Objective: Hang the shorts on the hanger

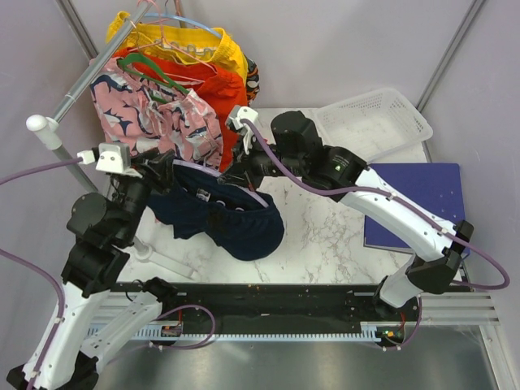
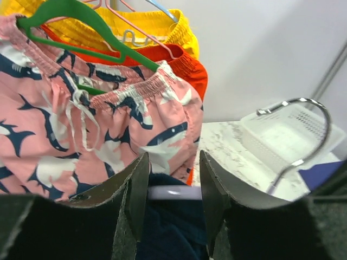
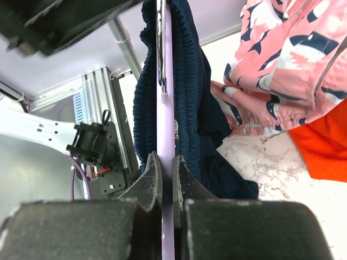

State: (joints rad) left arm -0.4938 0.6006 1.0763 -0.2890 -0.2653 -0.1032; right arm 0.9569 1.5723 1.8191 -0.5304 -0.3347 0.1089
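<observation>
- A rail (image 1: 77,85) at the far left carries pink shorts (image 1: 154,114) on a green hanger (image 2: 59,10). Orange shorts (image 1: 219,89) and yellow shorts (image 1: 187,41) hang behind them.
- The left gripper (image 2: 173,162) is just near of the pink shorts, with its fingers (image 2: 135,195) spread apart. The hanger's pale bar and navy cloth show in the gap, but I cannot tell whether either finger touches them.
- A curved metal hook (image 2: 303,135) rises just right of those fingers.
- The navy shorts (image 1: 236,223) hang at the two grippers, above the left part of the marble table (image 1: 325,236). Their gathered waistband runs along both sides of the bar of the hanger (image 3: 167,108).
- The right gripper (image 3: 166,158) is near the middle of the shorts' waistband, its fingers pressed together on the hanger's bar, pinching it.
- A white basket (image 1: 374,122) sits on the table's far right corner.
- A blue folder (image 1: 418,199) lies at the right edge, nearer than the basket.
</observation>
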